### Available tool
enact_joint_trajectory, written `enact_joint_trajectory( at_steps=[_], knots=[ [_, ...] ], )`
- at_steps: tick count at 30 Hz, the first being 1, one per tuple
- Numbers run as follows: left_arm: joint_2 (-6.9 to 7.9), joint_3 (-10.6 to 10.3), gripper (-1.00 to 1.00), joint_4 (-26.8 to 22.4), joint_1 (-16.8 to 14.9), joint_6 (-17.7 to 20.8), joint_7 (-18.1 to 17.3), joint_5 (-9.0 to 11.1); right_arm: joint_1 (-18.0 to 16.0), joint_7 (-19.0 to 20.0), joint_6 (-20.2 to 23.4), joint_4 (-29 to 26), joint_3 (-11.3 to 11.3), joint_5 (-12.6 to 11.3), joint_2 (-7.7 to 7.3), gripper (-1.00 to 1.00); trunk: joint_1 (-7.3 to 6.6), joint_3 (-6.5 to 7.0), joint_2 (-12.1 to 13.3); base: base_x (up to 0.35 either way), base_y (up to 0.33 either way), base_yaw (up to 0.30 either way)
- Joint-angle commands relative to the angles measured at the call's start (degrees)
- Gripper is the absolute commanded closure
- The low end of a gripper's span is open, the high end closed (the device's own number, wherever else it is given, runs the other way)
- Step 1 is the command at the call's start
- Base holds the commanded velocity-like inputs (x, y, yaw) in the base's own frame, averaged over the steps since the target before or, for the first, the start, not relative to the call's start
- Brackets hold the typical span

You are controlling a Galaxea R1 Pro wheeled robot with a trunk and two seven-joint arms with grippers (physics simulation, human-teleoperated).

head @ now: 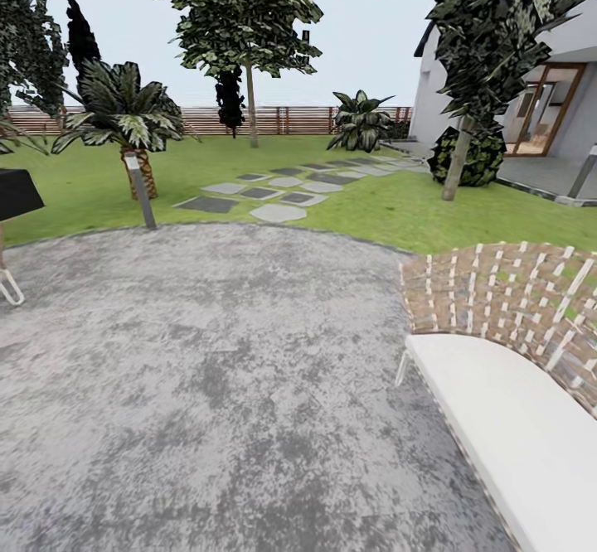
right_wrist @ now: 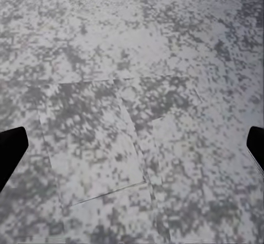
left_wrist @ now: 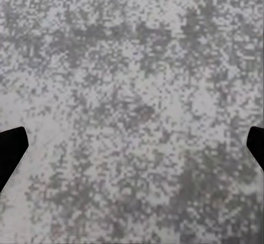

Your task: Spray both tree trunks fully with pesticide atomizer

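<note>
Left wrist view: left gripper's fingers wide apart, unladen, over grey paving (left_wrist: 132, 62)

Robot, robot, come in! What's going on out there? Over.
Both end effectors open, empty, over grey paving. Several trees ahead, some by the fence, one near the house. White bench close on the right.

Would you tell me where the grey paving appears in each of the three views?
Head view: the grey paving spreads across the foreground, left of the white bench, up to the lawn.
Left wrist view: the paving lies beneath the open left gripper.
Right wrist view: the paving lies beneath the open right gripper.
Shared landmark: its mottled grey speckle.
</note>
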Motion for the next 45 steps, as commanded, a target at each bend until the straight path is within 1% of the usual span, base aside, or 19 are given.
enact_joint_trajectory(
  at_steps=[1,27,39,45],
  knots=[
    [-0.01,0.1,-1.0,0.06,-0.03,-0.19,0.04,0.04,-0.03,-0.02,-0.18,0.04,-0.08,-0.01,0.01,-1.0,0.02,-0.05,-0.02,0.339,0.0,0.0],
    [-0.01,0.1,-1.0,0.07,-0.03,-0.19,0.05,0.04,-0.03,-0.02,-0.18,0.04,-0.04,-0.03,0.01,-1.0,0.02,-0.05,-0.02,0.339,0.0,0.002],
    [-0.01,0.1,-1.0,0.07,-0.03,-0.19,0.02,0.04,-0.03,-0.02,-0.18,0.04,-0.03,-0.03,0.01,-1.0,0.02,-0.05,-0.02,0.339,0.0,0.181],
    [-0.01,0.1,-1.0,0.07,-0.03,-0.19,0.03,0.04,-0.03,-0.02,-0.18,0.04,-0.01,-0.03,0.01,-1.0,0.02,-0.05,-0.02,0.339,0.0,0.03]
  ],
)
